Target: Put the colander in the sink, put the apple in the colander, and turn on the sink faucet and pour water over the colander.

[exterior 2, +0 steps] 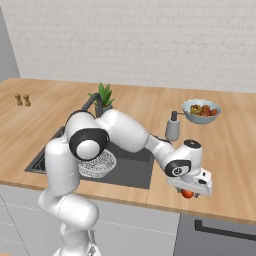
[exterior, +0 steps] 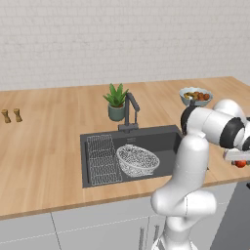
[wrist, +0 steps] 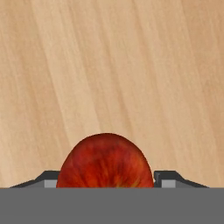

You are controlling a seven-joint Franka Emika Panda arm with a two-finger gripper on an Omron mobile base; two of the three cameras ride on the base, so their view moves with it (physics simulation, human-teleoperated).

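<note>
The hand (exterior 2: pixel 188 192) hangs low over the wooden table (exterior 2: pixel 235 165) to the right of the sink (exterior: pixel 166 141), its fingers pressed against the two sides of the red apple (wrist: pixel 105 161). The colander (exterior: pixel 137 160) sits inside the sink, beside the flat wire rack (exterior: pixel 102 159), below the dark faucet (exterior: pixel 130 111).

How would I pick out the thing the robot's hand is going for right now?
Start at the dark sink set in the wooden counter, then move right to the counter's front edge. There the gripper sits around the apple, a small round red fruit resting on bare wood. Unlike the fruit pieces in the pale bowl farther back, it is whole and lies alone.
</note>
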